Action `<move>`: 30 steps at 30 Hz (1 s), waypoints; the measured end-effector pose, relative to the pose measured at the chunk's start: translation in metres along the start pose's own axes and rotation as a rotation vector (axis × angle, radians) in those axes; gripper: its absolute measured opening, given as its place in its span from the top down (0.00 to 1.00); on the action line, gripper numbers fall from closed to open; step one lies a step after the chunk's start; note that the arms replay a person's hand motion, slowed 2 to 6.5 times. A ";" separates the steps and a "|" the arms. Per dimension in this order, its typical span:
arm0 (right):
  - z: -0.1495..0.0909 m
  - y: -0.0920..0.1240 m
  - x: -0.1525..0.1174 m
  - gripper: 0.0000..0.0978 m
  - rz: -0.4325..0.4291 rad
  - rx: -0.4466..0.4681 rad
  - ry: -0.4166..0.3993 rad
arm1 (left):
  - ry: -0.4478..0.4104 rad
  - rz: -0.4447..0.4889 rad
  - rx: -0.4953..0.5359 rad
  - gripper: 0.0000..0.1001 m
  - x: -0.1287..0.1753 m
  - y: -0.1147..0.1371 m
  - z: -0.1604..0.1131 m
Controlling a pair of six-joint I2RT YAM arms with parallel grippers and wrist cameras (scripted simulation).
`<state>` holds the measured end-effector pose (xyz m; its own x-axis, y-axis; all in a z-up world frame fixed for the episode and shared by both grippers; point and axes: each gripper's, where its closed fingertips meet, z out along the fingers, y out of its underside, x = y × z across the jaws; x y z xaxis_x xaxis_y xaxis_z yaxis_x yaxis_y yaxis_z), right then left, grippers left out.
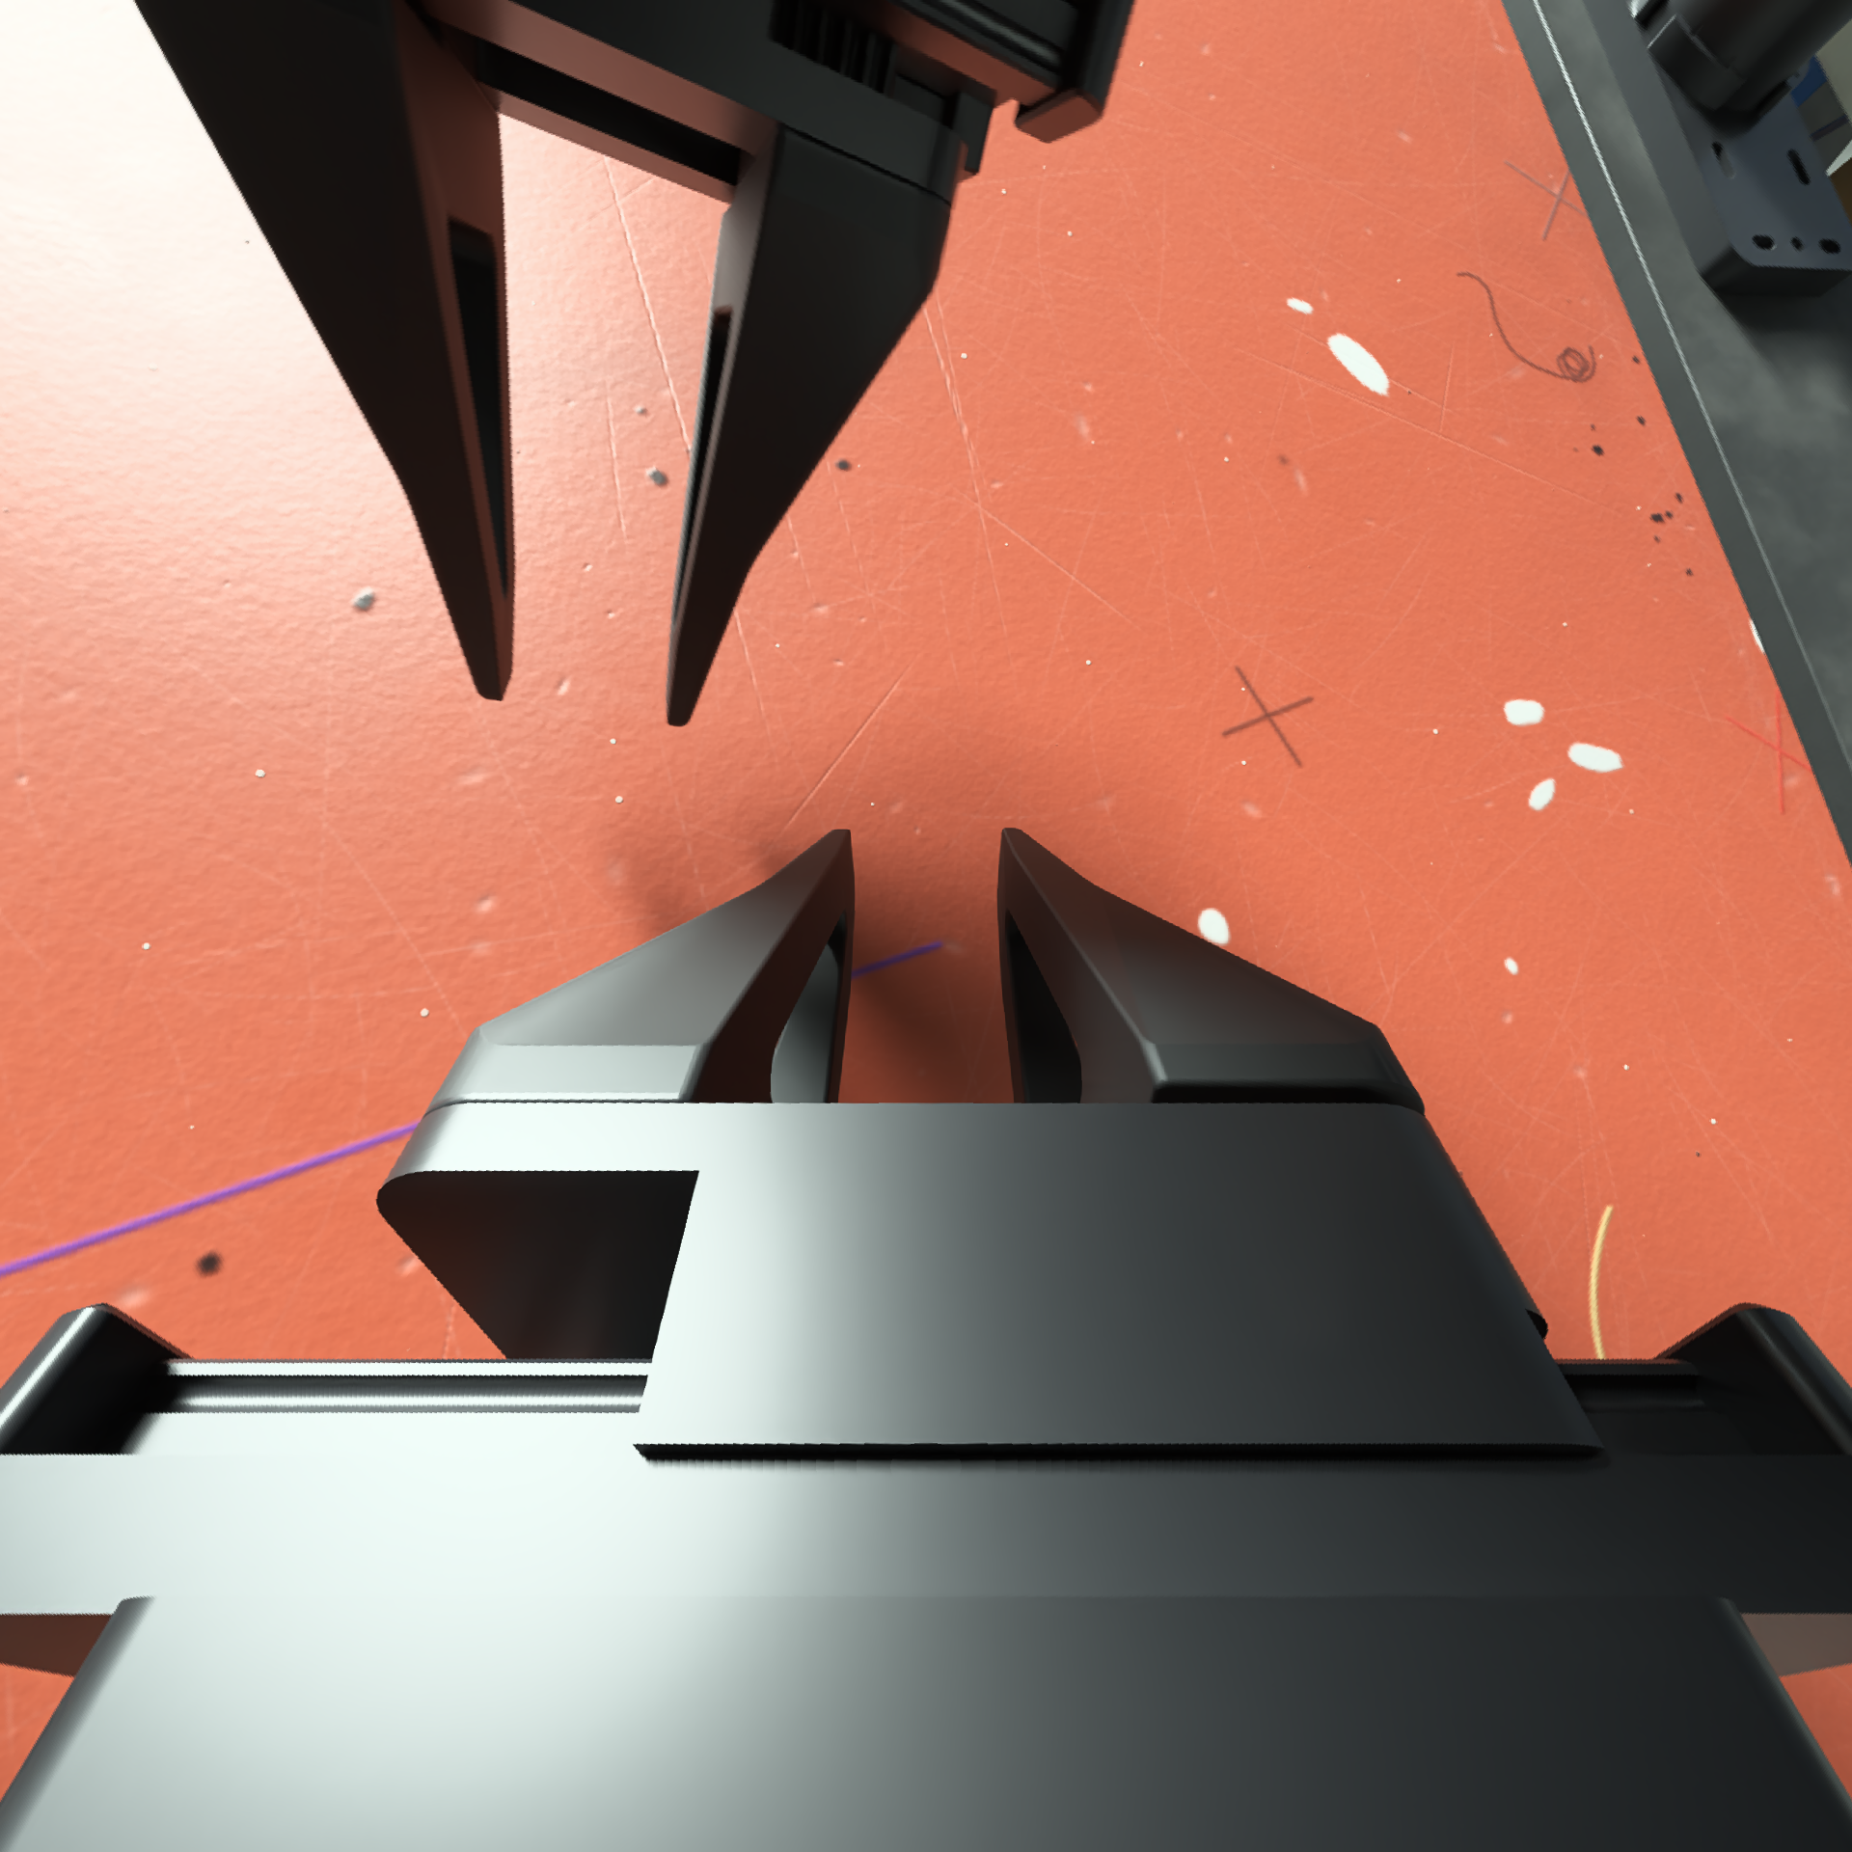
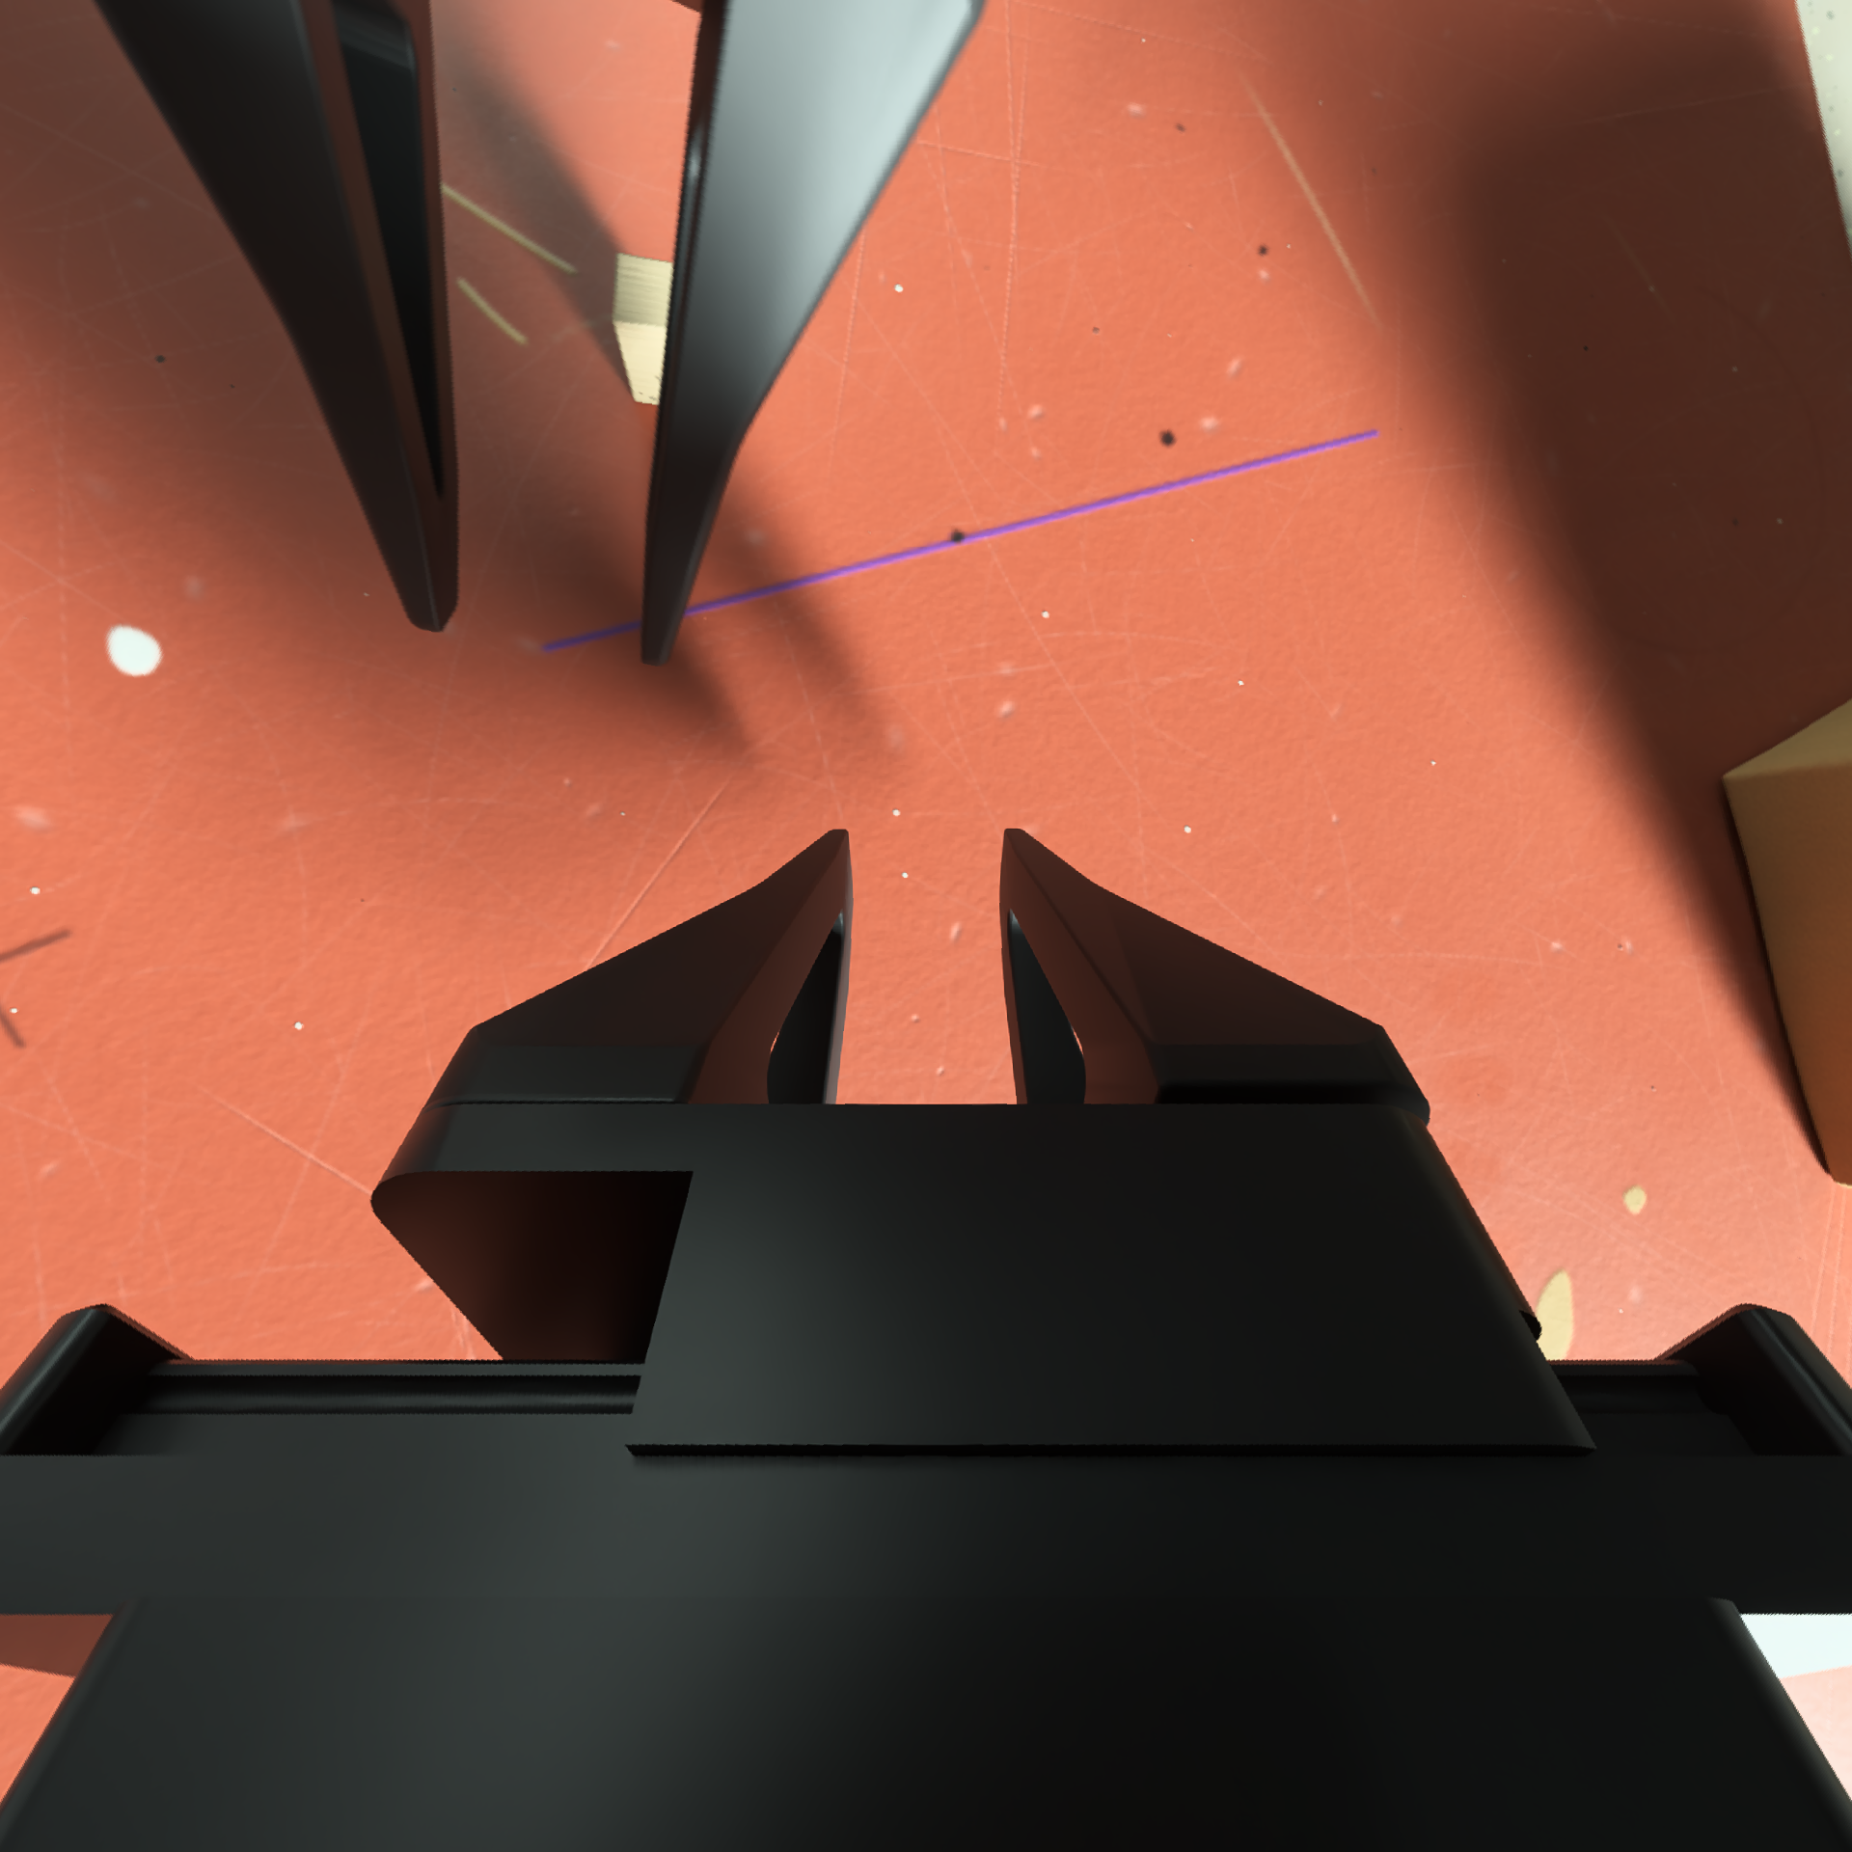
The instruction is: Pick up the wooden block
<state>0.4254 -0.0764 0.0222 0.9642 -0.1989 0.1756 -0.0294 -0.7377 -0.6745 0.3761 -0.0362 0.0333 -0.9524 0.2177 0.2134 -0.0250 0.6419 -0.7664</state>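
A small pale wooden block (image 2: 639, 326) lies on the red mat in the right wrist view, far off and partly hidden behind a finger of the left gripper (image 2: 543, 639). That gripper hangs above the mat, its jaws a little apart and empty. My right gripper (image 2: 924, 832) is low over bare mat, its jaws narrowly apart with nothing between them. In the left wrist view my left gripper (image 1: 927, 832) is narrowly open and empty. The right gripper (image 1: 583, 707) points toward it, tips close. No block shows in that view.
A larger tan box-like object (image 2: 1794, 932) sits at the right edge of the right wrist view, in shadow. A thin purple line (image 2: 1002, 526) crosses the mat. A dark grey rail (image 1: 1704, 331) borders the red mat (image 1: 1203, 501) at the upper right.
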 end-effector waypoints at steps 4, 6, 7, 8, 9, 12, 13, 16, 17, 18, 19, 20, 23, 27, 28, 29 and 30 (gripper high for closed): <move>-0.003 0.001 0.004 0.74 0.009 0.007 0.007 | -0.020 0.015 0.008 0.78 -0.001 -0.002 -0.001; -0.004 0.002 0.005 0.75 0.013 0.013 0.004 | -0.043 0.006 0.017 0.79 -0.006 -0.004 -0.003; -0.005 0.002 0.004 0.75 0.016 0.015 0.001 | -0.060 -0.001 0.020 0.79 -0.009 -0.004 -0.005; -0.005 0.002 0.004 0.75 0.020 0.017 -0.005 | -0.079 -0.009 0.022 0.80 -0.013 -0.004 -0.007; -0.005 0.001 0.002 0.75 0.023 0.019 -0.012 | -0.100 -0.018 0.021 0.80 -0.018 -0.003 -0.009; -0.006 -0.002 -0.001 0.75 0.038 0.027 -0.035 | -0.165 -0.043 0.016 0.81 -0.031 0.002 -0.015; -0.006 -0.004 -0.002 0.75 0.045 0.030 -0.043 | -0.183 -0.051 0.014 0.81 -0.035 0.003 -0.017; -0.003 -0.008 -0.005 0.73 0.068 0.035 -0.057 | -0.222 -0.070 0.017 0.80 -0.043 0.005 -0.021; -0.002 -0.010 -0.005 0.73 0.077 0.035 -0.057 | -0.232 -0.074 0.018 0.80 -0.045 0.005 -0.022; 0.000 -0.011 -0.005 0.73 0.085 0.034 -0.054 | -0.241 -0.077 0.018 0.79 -0.047 0.006 -0.023; 0.002 -0.012 -0.005 0.73 0.090 0.032 -0.046 | -0.250 -0.078 0.018 0.79 -0.049 0.006 -0.024; 0.004 -0.013 -0.004 0.73 0.091 0.030 -0.037 | -0.258 -0.078 0.016 0.78 -0.050 0.007 -0.024; 0.009 -0.016 -0.003 0.75 0.077 0.030 -0.016 | -0.275 -0.072 0.011 0.77 -0.052 0.007 -0.027; 0.011 -0.020 -0.009 0.88 0.031 0.045 -0.033 | -0.283 -0.058 0.010 0.76 -0.053 0.006 -0.031; 0.011 -0.020 -0.012 0.90 0.016 0.049 -0.044 | -0.281 -0.056 0.009 0.75 -0.052 0.006 -0.031; 0.010 -0.021 -0.015 0.91 0.001 0.053 -0.057 | -0.277 -0.054 0.008 0.75 -0.051 0.007 -0.032; 0.010 -0.021 -0.017 0.91 -0.017 0.058 -0.070 | -0.272 -0.053 0.005 0.74 -0.050 0.007 -0.033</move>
<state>0.4119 -0.0507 0.0263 0.9806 -0.1397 0.1376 0.0001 -0.7014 -0.7128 0.4335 -0.0181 0.0370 -0.9963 -0.0215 0.0831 -0.0774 0.6430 -0.7620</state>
